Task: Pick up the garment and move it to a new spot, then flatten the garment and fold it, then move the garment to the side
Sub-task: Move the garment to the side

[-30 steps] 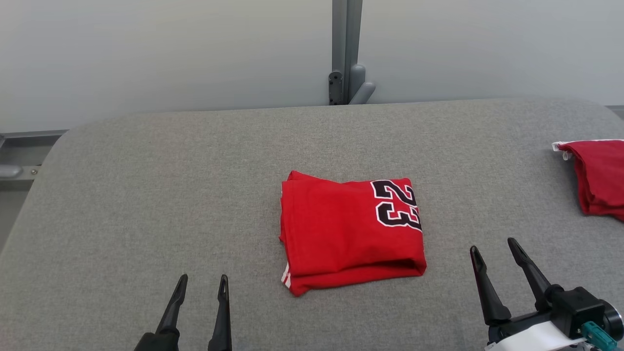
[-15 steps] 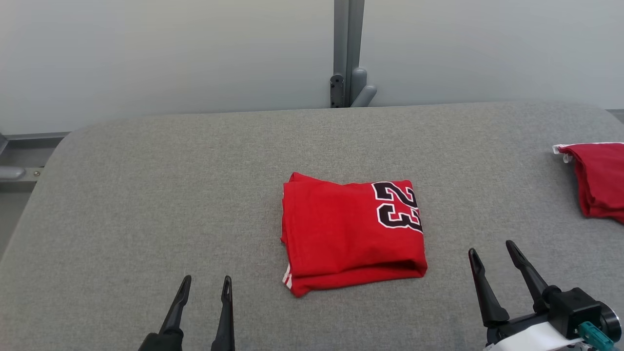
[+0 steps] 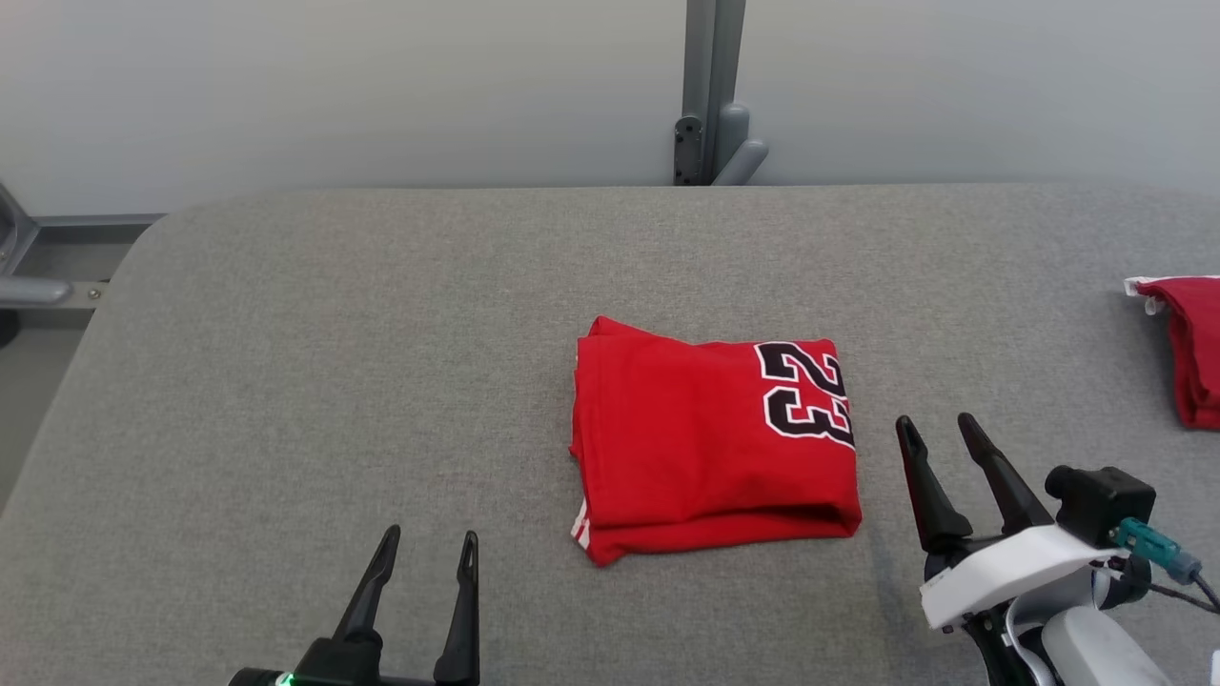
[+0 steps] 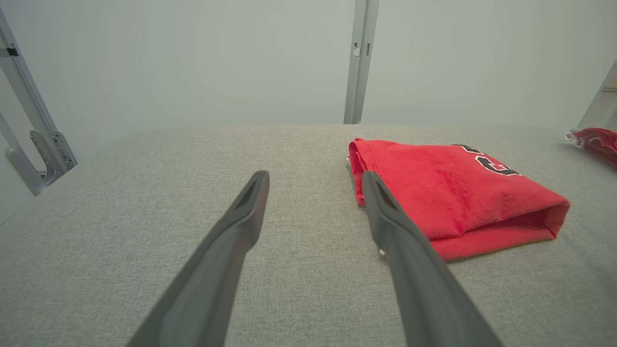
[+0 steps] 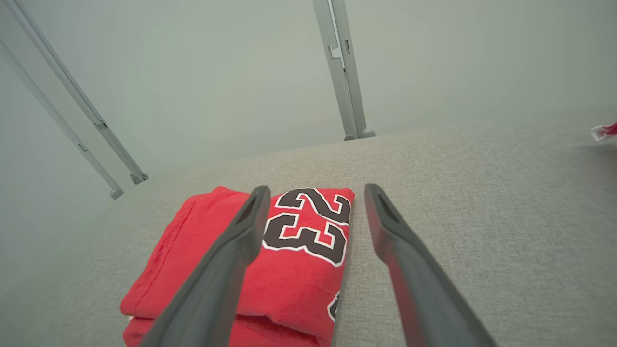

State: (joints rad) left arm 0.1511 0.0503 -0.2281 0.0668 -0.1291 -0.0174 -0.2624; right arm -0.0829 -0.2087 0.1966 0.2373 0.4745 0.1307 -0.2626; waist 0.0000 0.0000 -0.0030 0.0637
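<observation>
Garment (image 3: pixel 713 438) looks folded, side move next. Left fingers (image 3: pixel 374 576) and right fingers (image 3: pixel 923 486) apart, empty: pinch opposite edges through all layers, lift level

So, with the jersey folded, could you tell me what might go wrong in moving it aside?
1. The folded red jersey has loose stacked layers at its near edge; a pinch by the right gripper may catch only the top layer and undo the fold.
2. Dragging it across the grey fabric table could bunch it.
3. Moved right, it might land on the other red garment.
</observation>
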